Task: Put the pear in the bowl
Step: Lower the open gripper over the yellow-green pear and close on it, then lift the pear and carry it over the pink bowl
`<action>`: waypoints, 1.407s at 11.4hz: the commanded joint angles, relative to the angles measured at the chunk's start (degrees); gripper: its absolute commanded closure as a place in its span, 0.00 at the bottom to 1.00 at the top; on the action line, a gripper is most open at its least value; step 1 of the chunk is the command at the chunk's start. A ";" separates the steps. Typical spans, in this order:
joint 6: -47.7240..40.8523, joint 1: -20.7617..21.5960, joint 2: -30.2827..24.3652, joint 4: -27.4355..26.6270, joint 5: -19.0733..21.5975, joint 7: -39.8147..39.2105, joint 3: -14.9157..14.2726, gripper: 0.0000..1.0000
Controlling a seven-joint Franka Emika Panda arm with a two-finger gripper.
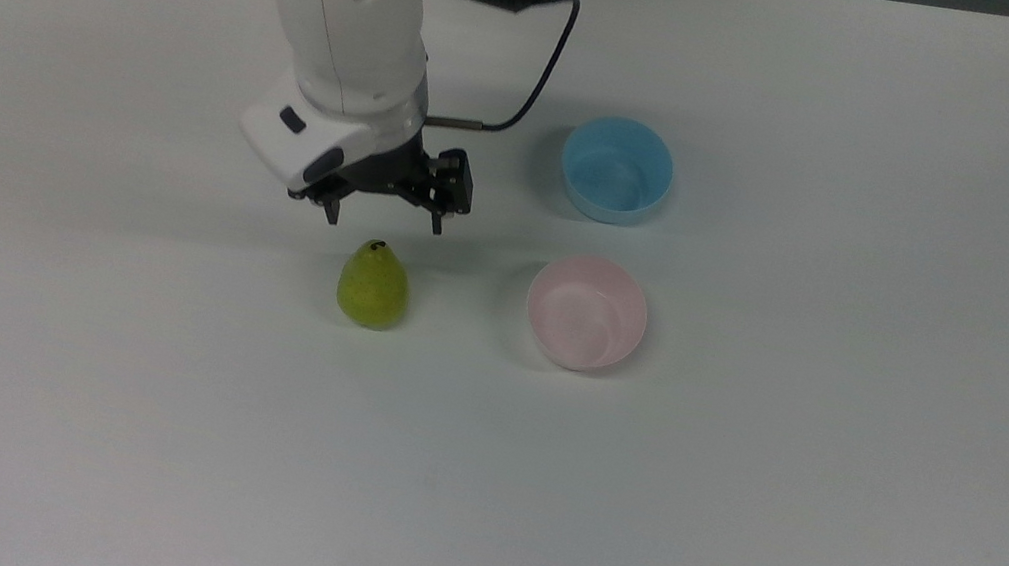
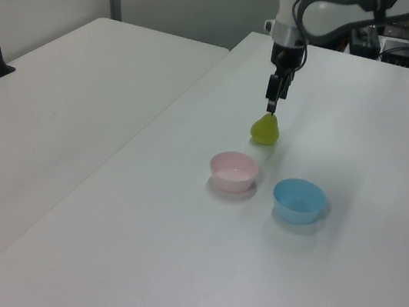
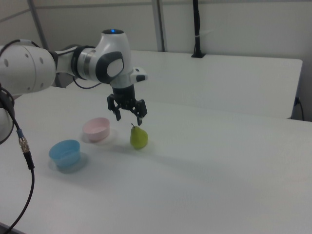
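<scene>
My pincer (image 1: 383, 221) hangs above the counter (image 1: 838, 478) with its two fingers spread wide and nothing between them. In the top view its tips sit just past the stem end of the pear (image 1: 373, 286); in the right view the pincer (image 3: 128, 117) is poised over the pear (image 3: 138, 137), slightly toward the right view's left, and not touching it. The left view agrees: the pincer (image 2: 271, 106) is directly above the fruit (image 2: 265, 130), with the tips close to the stem.

The pear stands upright on the counter, stem up, on its own. The pink bowl (image 1: 587, 312) is near it, toward the top view's right, and it holds nothing. A light blue bowl (image 1: 617, 168) sits just beyond the pink one, toward the top view's upper edge, also with nothing in it.

So by my reckoning the task is barely begun. The approach is nearly done, but the grasp is not made, the pear has not left the counter, and the carry and release into the pink bowl are all ahead. I judge the next step to be a short descent so the fingers straddle the pear's body, then a squeeze. The tapered, rounded shape could slip if I grip too near the neck.
</scene>
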 commanded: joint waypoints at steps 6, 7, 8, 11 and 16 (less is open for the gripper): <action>5.90 2.45 6.95 -1.08 -6.43 -0.36 -1.32 0.11; 6.00 2.45 7.39 -1.09 -6.43 -0.27 -1.32 0.31; 6.53 2.36 7.39 -1.00 -6.34 -0.01 -1.32 0.46; 7.15 2.10 6.61 -0.82 -6.34 1.05 -1.32 0.87; 5.22 3.23 -1.39 -1.35 -5.73 1.13 -1.32 0.91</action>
